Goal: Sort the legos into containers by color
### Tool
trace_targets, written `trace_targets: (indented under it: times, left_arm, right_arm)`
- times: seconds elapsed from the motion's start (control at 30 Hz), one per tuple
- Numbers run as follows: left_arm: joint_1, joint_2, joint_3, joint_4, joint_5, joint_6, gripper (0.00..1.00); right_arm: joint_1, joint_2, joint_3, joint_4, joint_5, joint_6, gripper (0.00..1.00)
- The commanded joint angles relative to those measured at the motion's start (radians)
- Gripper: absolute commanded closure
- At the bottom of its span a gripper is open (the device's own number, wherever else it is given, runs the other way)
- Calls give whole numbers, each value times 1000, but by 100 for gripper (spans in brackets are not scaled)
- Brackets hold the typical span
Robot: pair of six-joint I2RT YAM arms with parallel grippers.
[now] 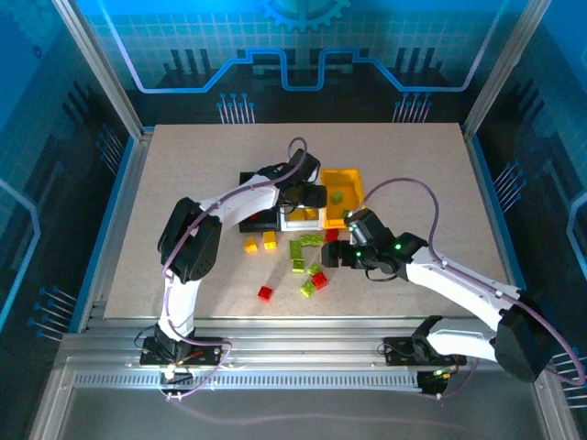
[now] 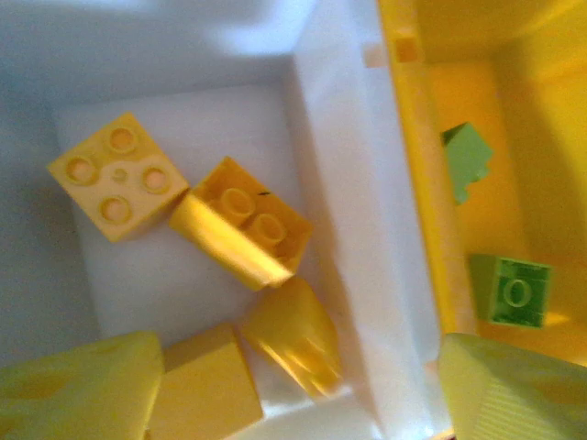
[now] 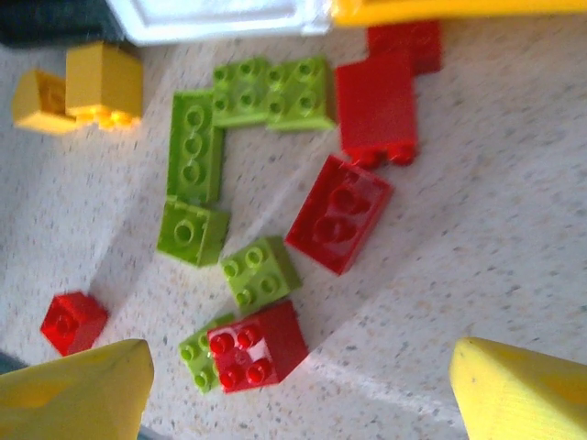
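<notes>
Item 1: left gripper (image 2: 298, 367), fingers spread apart, clamping nothing, poised over the white rectangular plastic bin (image 2: 339, 183). The position suits dropping yellow-orange plastic bricks (image 2: 117, 176); at least 4 lie there, 1 blurred beneath the jaws.
Item 2: yellow plastic bin (image 2: 417, 183), touching the white one, holds 2 lime green plastic bricks (image 2: 512, 291).
Item 3: black plastic bin (image 1: 260, 223), beside the white one, contents hidden.
Item 4: right gripper (image 3: 301, 353), fingers apart and empty, above loose red bricks (image 3: 339, 213) and loose green bricks (image 3: 194, 147), judged lined up for a pick.
Surface: speckled beige tabletop (image 3: 495, 229).
Room: blue-lit enclosure, aluminium posts (image 1: 110, 82).
</notes>
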Motion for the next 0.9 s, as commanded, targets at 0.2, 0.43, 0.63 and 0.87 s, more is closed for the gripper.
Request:
trace_targets:
  times: [0.2, 0.43, 0.63, 0.87]
  left_arm:
    - [-9, -445, -343, 137, 115, -103, 1]
    - [-19, -751, -661, 135, 55, -150, 1]
    - [-18, -968, -865, 65, -17, -197, 1]
    - [-15, -1068, -949, 18, -68, -235, 1]
  right_arm:
    - [136, 138, 22, 43, -40, -58, 15]
    - [159, 275, 57, 89, -20, -67, 18]
    - [166, 348, 85, 68, 5, -68, 34]
    - [167, 357, 96, 40, 35, -63, 58]
